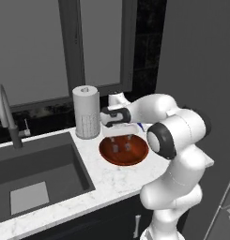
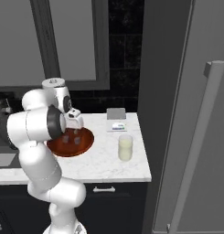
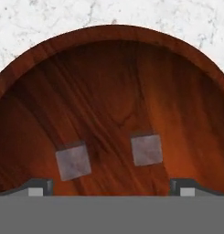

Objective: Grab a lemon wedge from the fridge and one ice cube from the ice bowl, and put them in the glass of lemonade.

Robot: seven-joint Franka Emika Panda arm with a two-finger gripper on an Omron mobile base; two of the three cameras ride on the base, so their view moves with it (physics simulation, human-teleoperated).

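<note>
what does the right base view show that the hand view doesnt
Right base view alone: the glass of lemonade standing on the counter to the right of the ice bowl, the closed fridge with its long bar handle, and a small flat grey box by the wall.

Hand view alone: the two ice cubes clearly lying apart on the bowl's wooden floor, with the open gripper above them, one fingertip at each side.

Both: the reddish-brown ice bowl on the white marbled counter.
</note>
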